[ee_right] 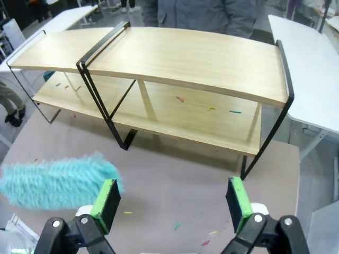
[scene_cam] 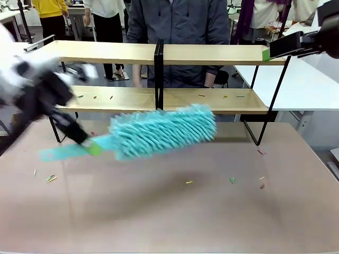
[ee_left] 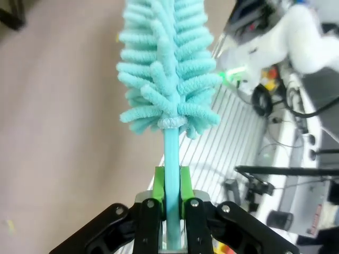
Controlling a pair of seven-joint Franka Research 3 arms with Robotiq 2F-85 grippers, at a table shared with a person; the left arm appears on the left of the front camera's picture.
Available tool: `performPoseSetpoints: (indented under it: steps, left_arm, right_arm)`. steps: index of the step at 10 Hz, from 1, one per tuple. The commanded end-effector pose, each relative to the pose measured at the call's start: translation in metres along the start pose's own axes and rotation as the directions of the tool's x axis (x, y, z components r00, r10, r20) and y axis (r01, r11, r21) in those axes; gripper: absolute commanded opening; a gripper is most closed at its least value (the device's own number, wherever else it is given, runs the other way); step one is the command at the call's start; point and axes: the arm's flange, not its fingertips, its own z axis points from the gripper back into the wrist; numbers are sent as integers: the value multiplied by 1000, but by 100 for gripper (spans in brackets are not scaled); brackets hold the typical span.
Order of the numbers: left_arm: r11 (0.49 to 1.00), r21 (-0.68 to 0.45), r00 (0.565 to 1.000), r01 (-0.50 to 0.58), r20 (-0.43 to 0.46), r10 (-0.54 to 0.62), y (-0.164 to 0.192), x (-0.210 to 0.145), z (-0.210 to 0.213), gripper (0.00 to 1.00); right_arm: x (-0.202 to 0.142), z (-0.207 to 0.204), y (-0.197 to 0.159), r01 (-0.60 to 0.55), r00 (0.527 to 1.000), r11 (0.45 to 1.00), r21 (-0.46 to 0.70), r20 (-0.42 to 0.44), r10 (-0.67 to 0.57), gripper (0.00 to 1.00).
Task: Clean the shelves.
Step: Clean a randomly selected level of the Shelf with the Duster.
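Teal chenille duster (scene_cam: 164, 132) hangs just in front of the shelves (scene_cam: 212, 54), on the robot's side, above the brown table (scene_cam: 169, 222). As far as we can tell it touches no board. Its long axis runs nearly parallel to the boards, fluffy tip toward the right unit, handle toward the left unit's front.

Left gripper (scene_cam: 89, 145), blurred, sits at the handle end in front of the left unit. Its jaws are clamped narrow on the thin teal handle, green pads (ee_left: 159, 182) pressing both sides.

Coloured scraps (scene_cam: 204, 96) lie on the lower board, behind the duster head. We judge the coming move is a swing up and to the left, head above the top board.

Right gripper (ee_right: 172, 203) is spread wide, holds nothing, and hovers by the shelves' right end near the top board. Left arm is nearer and has the tool. Loose scraps (scene_cam: 189, 182) lie on the table in front of the shelves.
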Motion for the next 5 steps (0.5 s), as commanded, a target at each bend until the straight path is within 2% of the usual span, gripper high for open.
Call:
performPoseSetpoints:
  steps: [1, 2, 3, 4, 5]
  left_arm:
    - [996, -82, 994, -22, 109, 31, 20, -61, 106, 13]
    - [990, -139, 986, -16, 165, 39, 33, -94, 150, 13]
    - [980, -200, 962, -4, 265, 58, 39, -131, 189, 13]
    - [967, -255, 903, 27, 420, 86, 43, -168, 223, 13]
    - [952, -296, 790, 80, 601, 120, 43, -211, 255, 13]
  right_arm:
    - [0, 0, -1, -5, 1000, 1000, 2, -2, 5, 100]
    - [0, 0, -1, -5, 1000, 1000, 2, -2, 5, 100]
    - [0, 0, -1, -5, 1000, 1000, 2, -2, 5, 100]
    - [0, 0, -1, -5, 1000, 1000, 2, -2, 5, 100]
    - [0, 0, -1, -5, 1000, 1000, 2, -2, 5, 100]
